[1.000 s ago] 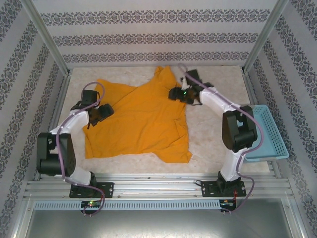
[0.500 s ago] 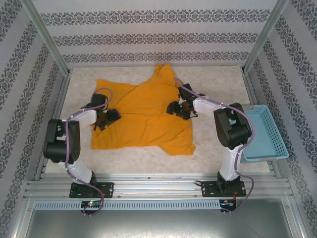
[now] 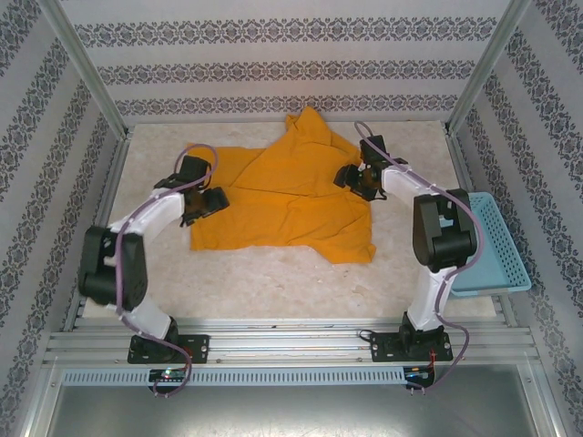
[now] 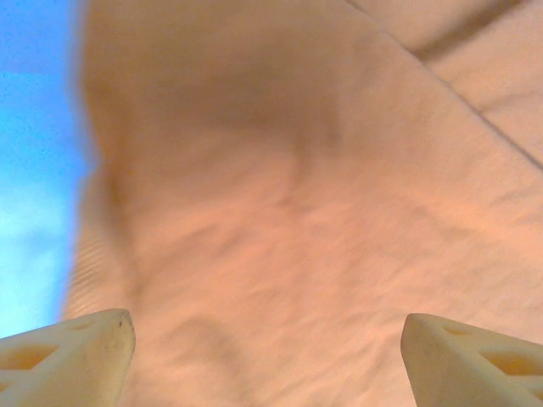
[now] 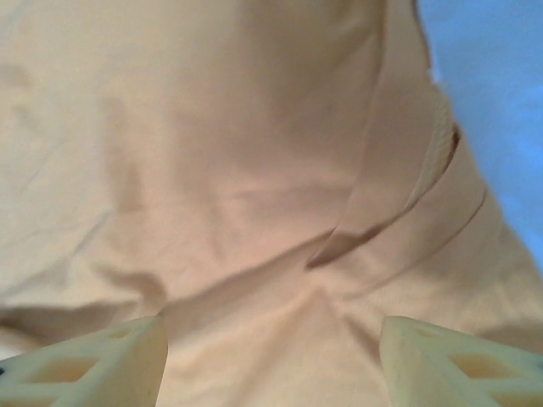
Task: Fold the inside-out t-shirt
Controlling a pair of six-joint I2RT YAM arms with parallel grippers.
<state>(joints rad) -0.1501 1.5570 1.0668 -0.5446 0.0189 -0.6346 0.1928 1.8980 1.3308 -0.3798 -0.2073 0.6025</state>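
Note:
The inside-out t-shirt (image 3: pixel 282 205) lies spread and rumpled on the pale table, mustard-orange, with one part bunched toward the back wall. My left gripper (image 3: pixel 208 202) hovers over its left edge. The left wrist view has orange cloth (image 4: pixel 297 220) between the wide-apart fingertips (image 4: pixel 93 343), so that gripper (image 4: pixel 267 356) is open. My right gripper (image 3: pixel 351 177) is over the shirt's upper right part. It is open too (image 5: pixel 271 360), over a folded hem or collar band (image 5: pixel 407 195), with its fingertips (image 5: pixel 441 356) a little above the cloth.
A light-blue plastic basket (image 3: pixel 496 246) stands at the table's right edge, beside the right arm. Patterned walls and metal posts close in the back and sides. Bare table (image 3: pixel 273 282) lies between the shirt and the arm bases.
The shirt has slid to the right and toward the back wall, bunching narrower. Both grippers moved the same way with it, the left one inward from the far left.

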